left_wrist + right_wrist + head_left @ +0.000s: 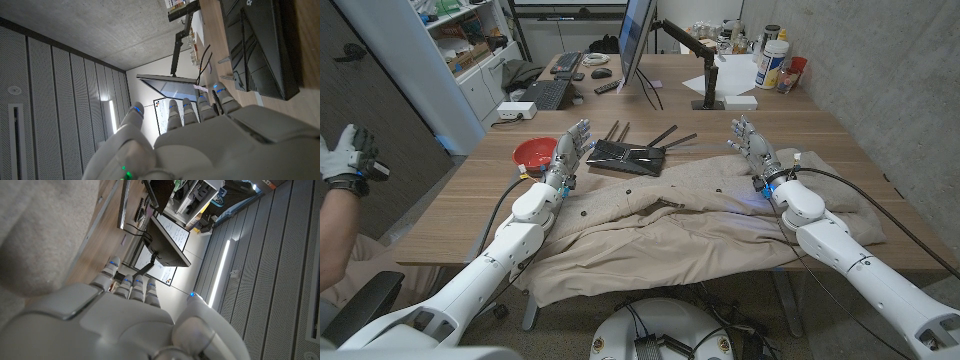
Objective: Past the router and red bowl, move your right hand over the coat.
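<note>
The beige coat (690, 215) sprawls across the near table (840, 135), its long axis running side to side, directly beneath and inward of the right hand (752, 148). That hand stands fingers apart, holding nothing, at the coat's far edge; router (628, 153) and red bowl (534, 153) lie inward, nearer the empty, spread left hand (568, 152).

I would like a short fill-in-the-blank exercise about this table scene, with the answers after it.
1. The bowl beside the left hand is ____ in colour.
2. The black router lies on the table between the bowl and the ____ hand.
3. The beige ____ is spread over the near edge of the table.

Missing words: red; right; coat
</note>
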Available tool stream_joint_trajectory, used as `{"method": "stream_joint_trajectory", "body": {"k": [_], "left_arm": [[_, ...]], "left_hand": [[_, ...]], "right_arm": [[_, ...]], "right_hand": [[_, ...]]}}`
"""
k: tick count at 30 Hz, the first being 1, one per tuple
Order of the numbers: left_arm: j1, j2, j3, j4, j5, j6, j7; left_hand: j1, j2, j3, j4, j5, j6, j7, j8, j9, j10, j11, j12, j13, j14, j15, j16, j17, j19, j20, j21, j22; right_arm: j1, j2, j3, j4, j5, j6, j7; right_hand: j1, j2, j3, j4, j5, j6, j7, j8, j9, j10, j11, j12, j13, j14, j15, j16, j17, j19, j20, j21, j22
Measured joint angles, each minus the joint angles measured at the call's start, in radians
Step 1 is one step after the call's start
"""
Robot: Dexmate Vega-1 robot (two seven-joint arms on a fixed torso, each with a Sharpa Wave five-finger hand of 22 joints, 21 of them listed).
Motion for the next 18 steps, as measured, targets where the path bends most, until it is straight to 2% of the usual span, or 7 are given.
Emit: {"method": "stream_joint_trajectory", "body": {"k": [18], "left_arm": [[0.002,-0.001,-0.005,0.000,-0.003,0.000,0.002]], "left_hand": [[0.000,0.000,0.004,-0.004,0.000,0.000,0.000,0.000,0.000,0.004,0.004,0.000,0.000,0.000,0.000,0.000,-0.002,0.000,0.000,-0.004,0.000]], "right_arm": [[-0.029,-0.014,0.001,-0.003,-0.031,0.041,0.001]], "right_hand": [[-0.004,-0.004,0.000,0.000,0.000,0.005,-0.005,0.000,0.000,0.000,0.000,0.000,0.000,-0.005,-0.005,0.000,-0.005,-0.005,-0.005,0.000,0.000]]}}
